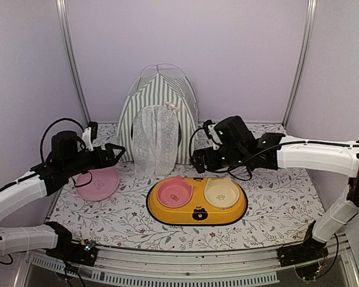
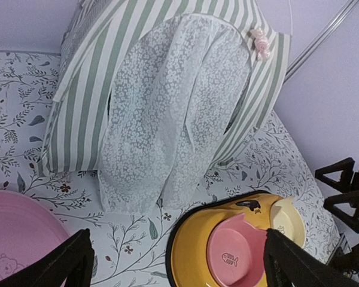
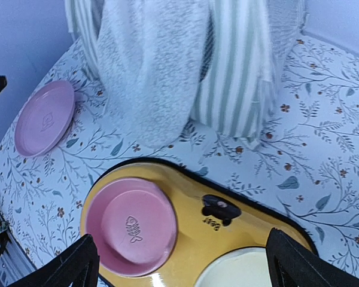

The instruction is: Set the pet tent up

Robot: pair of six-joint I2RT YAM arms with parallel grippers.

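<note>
The pet tent (image 1: 157, 113) stands upright just beyond both pairs of fingertips, long axis vertical, peak up, its lace door (image 2: 161, 119) facing the arms. The left gripper (image 1: 119, 150) and right gripper (image 1: 195, 160) are spread wide, holding nothing. Only the top view shows the thin poles (image 1: 161, 65) arching over the peak.

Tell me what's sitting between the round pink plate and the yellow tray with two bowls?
Nothing sits there. Between the round pink plate and the yellow oval tray, only the flowery table cover shows, clearest in the top view.
</note>
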